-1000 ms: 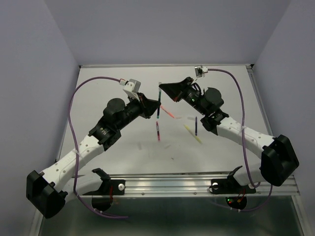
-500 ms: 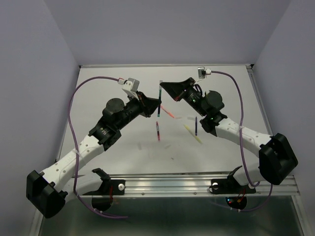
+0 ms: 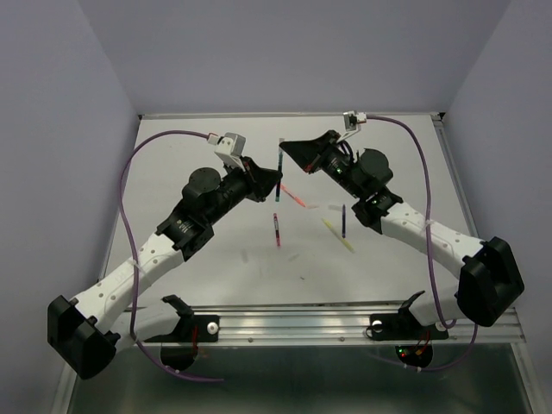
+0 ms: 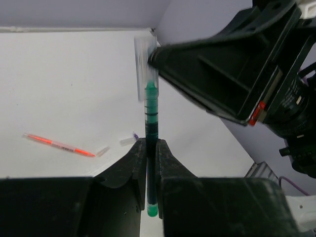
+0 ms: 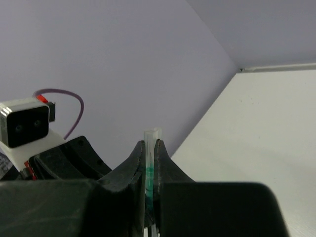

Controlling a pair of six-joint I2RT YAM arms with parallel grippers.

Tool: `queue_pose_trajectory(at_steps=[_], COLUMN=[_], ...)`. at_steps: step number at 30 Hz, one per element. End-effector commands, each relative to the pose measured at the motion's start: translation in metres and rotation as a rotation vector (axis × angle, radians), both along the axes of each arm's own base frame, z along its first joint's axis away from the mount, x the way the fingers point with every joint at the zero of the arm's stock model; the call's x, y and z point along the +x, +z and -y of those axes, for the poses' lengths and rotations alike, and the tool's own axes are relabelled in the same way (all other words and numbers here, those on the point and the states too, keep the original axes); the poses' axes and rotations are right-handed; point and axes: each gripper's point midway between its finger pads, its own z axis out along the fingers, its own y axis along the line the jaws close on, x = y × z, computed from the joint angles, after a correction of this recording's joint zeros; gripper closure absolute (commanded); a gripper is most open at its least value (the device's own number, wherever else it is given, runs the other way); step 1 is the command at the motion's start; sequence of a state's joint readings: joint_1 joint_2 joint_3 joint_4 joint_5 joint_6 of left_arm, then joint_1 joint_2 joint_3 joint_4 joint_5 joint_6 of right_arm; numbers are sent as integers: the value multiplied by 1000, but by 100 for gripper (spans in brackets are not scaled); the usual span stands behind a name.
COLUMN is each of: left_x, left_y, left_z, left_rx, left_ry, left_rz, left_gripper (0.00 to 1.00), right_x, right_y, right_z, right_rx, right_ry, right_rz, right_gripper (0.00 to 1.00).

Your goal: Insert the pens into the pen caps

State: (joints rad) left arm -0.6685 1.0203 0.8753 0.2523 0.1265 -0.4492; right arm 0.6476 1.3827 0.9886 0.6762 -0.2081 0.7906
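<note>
My left gripper (image 3: 275, 182) is shut on a dark green pen (image 3: 279, 172) and holds it up above the table; the wrist view shows the pen (image 4: 151, 111) upright between the fingers (image 4: 133, 163). My right gripper (image 3: 285, 149) is shut on a pale translucent pen cap (image 5: 151, 136). The cap (image 4: 143, 64) sits over the pen's top end, and the green tip (image 5: 149, 173) shows inside it. On the table lie a red pen (image 3: 277, 230), an orange-pink pen (image 3: 295, 197), a yellow pen (image 3: 338, 235) and a dark blue pen (image 3: 343, 220).
Loose pale caps lie near the orange-pink pen (image 4: 57, 144): one (image 4: 102, 151) at its tip, another (image 4: 127, 141) beside it. The table's back edge (image 3: 293, 115) meets the lilac walls. A metal rail (image 3: 345, 323) runs along the near edge.
Both grippers have shifted slightly toward the back of the table, and the green pen has risen with them. The cap end stays at the right gripper's tips.
</note>
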Motion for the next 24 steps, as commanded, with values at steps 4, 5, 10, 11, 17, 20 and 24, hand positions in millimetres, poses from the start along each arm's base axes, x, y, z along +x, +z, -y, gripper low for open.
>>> queue_pose_trajectory(at_steps=[4, 5, 10, 11, 17, 20, 24], left_x=[13, 13, 13, 13, 15, 22, 24], left_y=[79, 80, 84, 87, 103, 111, 128], left_z=[-4, -4, -10, -13, -25, -33, -37], left_rx=[-124, -127, -134, -137, -135, -130, -134], left_ry=[55, 52, 78, 91, 152, 207, 227], left_rz=[189, 192, 206, 212, 265, 287, 331], left_gripper=[100, 100, 100, 100, 100, 100, 100], right_x=[-8, -7, -4, -5, -13, -22, -31], right_y=[-26, -27, -32, -33, -51, -64, -82], right_z=[-17, -17, -13, -13, -19, -25, -30], right_rx=[-54, -54, -82, -86, -176, -217, -266], right_ry=[103, 98, 68, 68, 127, 196, 223], right_rz=[-93, -94, -95, -95, -73, -78, -91], right_gripper=[99, 99, 99, 99, 99, 99, 99])
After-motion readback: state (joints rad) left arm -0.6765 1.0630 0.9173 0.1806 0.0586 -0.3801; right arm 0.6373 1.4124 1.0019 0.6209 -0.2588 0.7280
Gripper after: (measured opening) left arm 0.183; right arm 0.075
